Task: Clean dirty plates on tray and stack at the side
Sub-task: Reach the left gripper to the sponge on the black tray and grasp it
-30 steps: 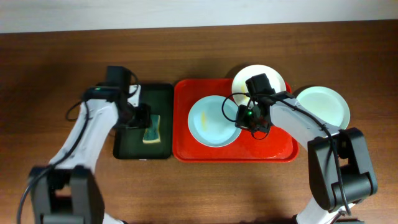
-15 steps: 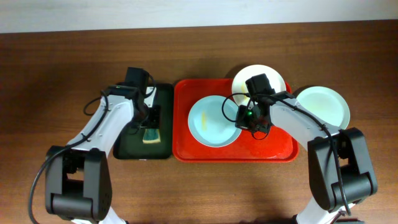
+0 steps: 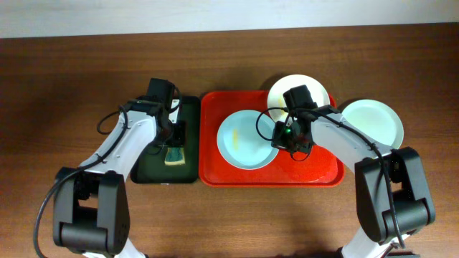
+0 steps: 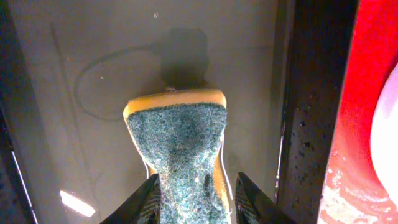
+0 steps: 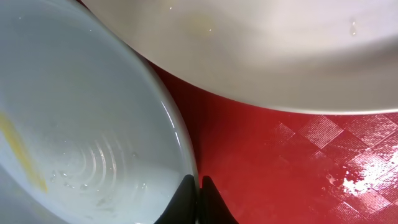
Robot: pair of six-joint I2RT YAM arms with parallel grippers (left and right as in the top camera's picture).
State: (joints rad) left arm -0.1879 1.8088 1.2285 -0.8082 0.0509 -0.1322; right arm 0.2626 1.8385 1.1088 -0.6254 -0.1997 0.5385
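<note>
A pale mint-blue plate [image 3: 245, 139] with a yellowish smear lies on the red tray [image 3: 315, 168]. My right gripper [image 3: 275, 136] is shut on its right rim; the right wrist view shows the fingers [image 5: 199, 199] pinching the rim of this plate [image 5: 81, 124]. A white plate [image 3: 299, 93] rests at the tray's back right, partly over the rim. A second mint-blue plate [image 3: 371, 122] lies on the table right of the tray. My left gripper [image 3: 174, 145] is open, its fingertips [image 4: 198, 202] on either side of a yellow sponge with a green top [image 4: 177, 143].
The sponge [image 3: 174, 155] lies in a narrow dark green tray [image 3: 147, 168] just left of the red tray. The green tray's wet floor [image 4: 93, 62] and its right wall show in the left wrist view, with the red tray [image 4: 367, 93] beyond it.
My left arm has swung right from the green tray's left side and come down over the sponge. The right arm and the plates have not moved.
</note>
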